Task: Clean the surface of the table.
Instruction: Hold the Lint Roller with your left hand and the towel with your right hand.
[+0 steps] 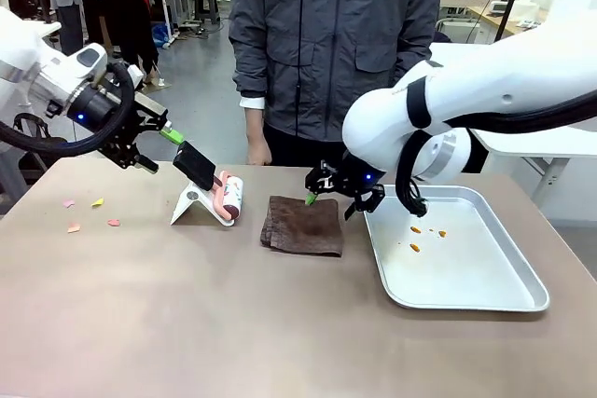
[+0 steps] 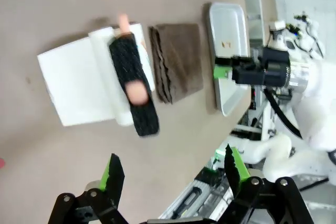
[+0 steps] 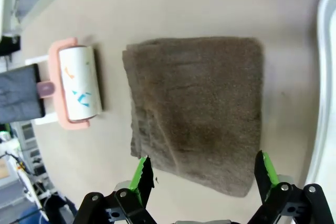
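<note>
- The worktop (image 1: 187,323) (matte, smooth, brownish-taupe) spans the front view beneath both arms. Its near half lies bare right up to the near edge.
- At right, a metal tray (image 1: 466,307) holds orange bits (image 1: 415,247). A folded brown cloth (image 1: 303,226) lies just beside its left rim.
- The right end effector (image 1: 334,200) hovers over the cloth's far edge, fingers apart.
- Left of the cloth, a lint roller (image 1: 230,199) rests on a white stand (image 1: 191,202). The left end effector (image 1: 160,150) hangs near the roller's handle, fingers apart.
- Coloured scraps (image 1: 91,214) lie near the left edge.
- A person (image 1: 336,44) stands at the far edge.

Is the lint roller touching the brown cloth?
Apart. The right wrist view shows a strip of bare table between the lint roller and the brown cloth.
</note>
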